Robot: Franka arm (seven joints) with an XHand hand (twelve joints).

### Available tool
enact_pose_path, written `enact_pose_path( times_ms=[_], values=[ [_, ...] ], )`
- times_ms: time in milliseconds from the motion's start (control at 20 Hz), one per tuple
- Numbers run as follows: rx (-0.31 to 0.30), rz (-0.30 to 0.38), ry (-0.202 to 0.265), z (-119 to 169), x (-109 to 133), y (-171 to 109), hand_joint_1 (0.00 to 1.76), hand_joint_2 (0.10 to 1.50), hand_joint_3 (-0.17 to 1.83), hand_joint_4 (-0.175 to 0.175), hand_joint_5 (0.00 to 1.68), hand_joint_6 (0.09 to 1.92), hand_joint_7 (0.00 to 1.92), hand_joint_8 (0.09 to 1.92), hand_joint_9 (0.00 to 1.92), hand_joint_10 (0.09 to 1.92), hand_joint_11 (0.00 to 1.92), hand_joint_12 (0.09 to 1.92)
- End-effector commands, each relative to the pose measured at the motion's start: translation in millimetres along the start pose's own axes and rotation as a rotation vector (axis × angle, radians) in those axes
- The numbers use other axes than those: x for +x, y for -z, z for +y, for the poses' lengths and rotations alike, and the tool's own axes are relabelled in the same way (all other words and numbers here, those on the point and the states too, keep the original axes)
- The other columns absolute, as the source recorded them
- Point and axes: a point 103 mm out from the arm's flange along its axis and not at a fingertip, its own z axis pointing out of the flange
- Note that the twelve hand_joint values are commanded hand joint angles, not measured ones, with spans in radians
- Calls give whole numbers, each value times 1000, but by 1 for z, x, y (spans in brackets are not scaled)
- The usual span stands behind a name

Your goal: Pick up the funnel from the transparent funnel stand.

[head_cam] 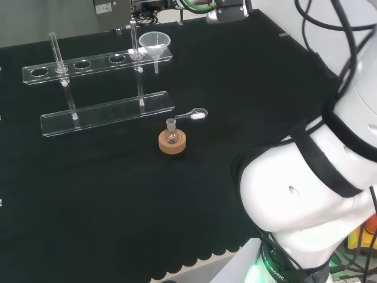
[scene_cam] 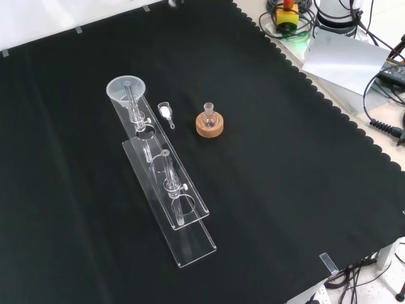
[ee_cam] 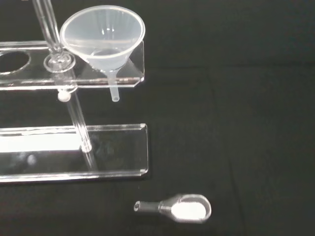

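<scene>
1. The stand is occupying the left of the head view; its upper shelf is carrying a row of holes, and a post is rising just left of the funnel.
2. The funnel is sitting in the end hole at the right of that shelf, its stem hanging below the shelf.
3. The robot hand cannot be made out clearly in these pictures, so its state cannot be told.
4. Judgement: the approach is best made from above, fingers closing on the cone rim while avoiding the post.
5. Judgement: lifting straight up is keeping the stem from catching the hole.
6. To the right, the spoon and flask are lying well clear on the counter.
</scene>
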Motion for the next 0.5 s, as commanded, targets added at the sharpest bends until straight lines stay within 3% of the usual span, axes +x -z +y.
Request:
enact_pose_path(
  times_ms=[50,500],
  values=[
    [11,-22,63,58,-6,-10,350,1114,204,7,260,87,80,477,187,646,0,1365],
    [81,-67,122,101,10,-31,393,1073,203,9,242,87,81,504,205,663,0,1407]
  ],
)
